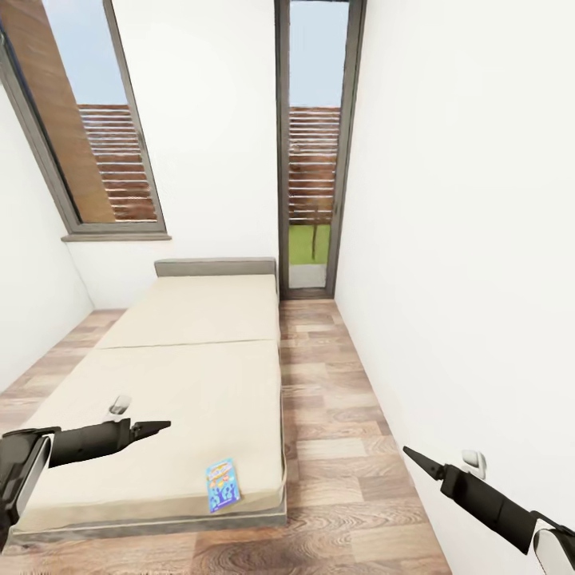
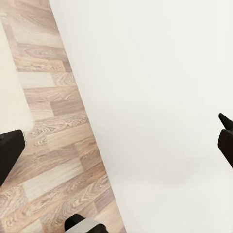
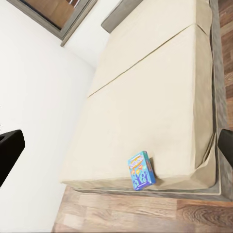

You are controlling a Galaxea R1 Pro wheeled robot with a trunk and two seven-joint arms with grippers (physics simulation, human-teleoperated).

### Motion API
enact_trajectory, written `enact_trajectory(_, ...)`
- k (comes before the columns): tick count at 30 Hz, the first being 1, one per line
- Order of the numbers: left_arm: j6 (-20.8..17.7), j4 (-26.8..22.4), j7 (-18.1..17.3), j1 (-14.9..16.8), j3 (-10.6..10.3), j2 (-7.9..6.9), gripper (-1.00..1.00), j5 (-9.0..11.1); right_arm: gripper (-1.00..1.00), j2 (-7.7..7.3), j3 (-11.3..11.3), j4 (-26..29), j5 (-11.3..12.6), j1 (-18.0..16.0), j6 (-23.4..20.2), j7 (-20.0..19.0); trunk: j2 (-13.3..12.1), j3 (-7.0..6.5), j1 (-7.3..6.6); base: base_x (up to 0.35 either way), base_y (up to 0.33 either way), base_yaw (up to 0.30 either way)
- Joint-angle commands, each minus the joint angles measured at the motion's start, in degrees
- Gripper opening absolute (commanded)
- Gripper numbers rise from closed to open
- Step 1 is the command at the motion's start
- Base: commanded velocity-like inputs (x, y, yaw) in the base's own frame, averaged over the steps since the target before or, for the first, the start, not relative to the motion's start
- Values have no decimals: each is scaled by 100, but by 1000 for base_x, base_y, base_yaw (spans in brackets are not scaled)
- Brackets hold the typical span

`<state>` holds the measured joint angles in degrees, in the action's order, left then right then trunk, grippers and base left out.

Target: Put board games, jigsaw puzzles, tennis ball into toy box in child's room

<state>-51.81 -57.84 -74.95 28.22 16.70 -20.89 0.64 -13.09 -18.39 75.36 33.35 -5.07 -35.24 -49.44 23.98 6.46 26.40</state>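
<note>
Near the bed's (image 1: pixel 192 375) foot edge, one blue game (image 1: pixel 223 484) is seen, not yet collected; left tool (image 1: pixel 152 429) and right tool (image 1: pixel 415 460) carry nothing, their spread indiscernible.

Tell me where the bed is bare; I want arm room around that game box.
The beige mattress is bare from the grey headboard down to the light blue board game box, which lies near the foot edge. The wood-plank floor alongside is open too.
</note>
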Motion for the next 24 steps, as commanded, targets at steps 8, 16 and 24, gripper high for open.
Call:
enact_trajectory(8, -64, 3, -7, 8, 0, 66, 100, 6, 100, -1, -5, 2, 31, -3, -31, 3, 335, 157, 180, 0, 0, 133)
enact_trajectory(16, -63, 266, -2, 8, 20, 105, 100, -4, 100, -2, -1, 19, 32, -3, -42, 4, 656, 300, 355, 0, 0, 23)
enact_trajectory(24, -62, 353, -2, 8, 25, 118, 100, -9, 100, -2, -5, 5, 31, -3, -48, 5, 977, 444, 531, 0, 0, 3)
